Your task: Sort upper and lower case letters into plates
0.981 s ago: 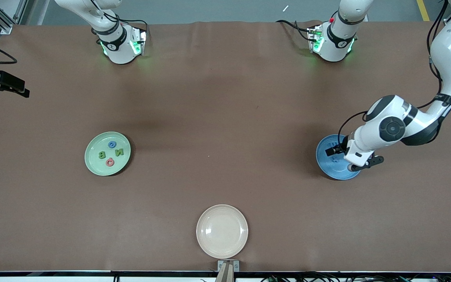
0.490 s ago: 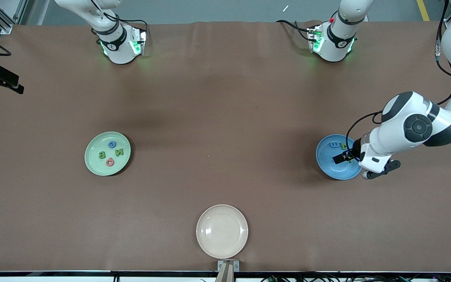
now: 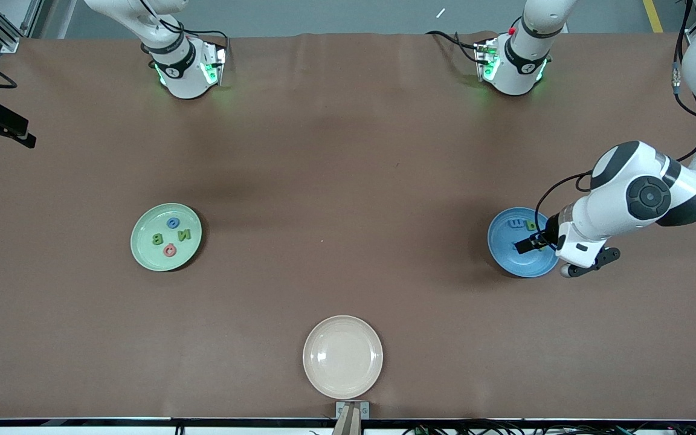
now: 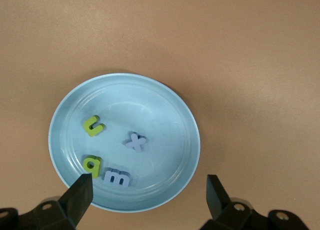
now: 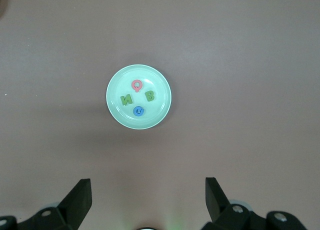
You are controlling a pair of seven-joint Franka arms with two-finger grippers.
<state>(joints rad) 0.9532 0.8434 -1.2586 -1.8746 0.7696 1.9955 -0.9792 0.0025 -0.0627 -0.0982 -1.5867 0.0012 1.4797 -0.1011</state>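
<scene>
pale green plate, blue plate, cream-beige plate, brown table.

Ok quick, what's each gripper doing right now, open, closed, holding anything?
Left gripper: open, empty, over the blue plate.
Right gripper: open, empty, high over the table.
</scene>
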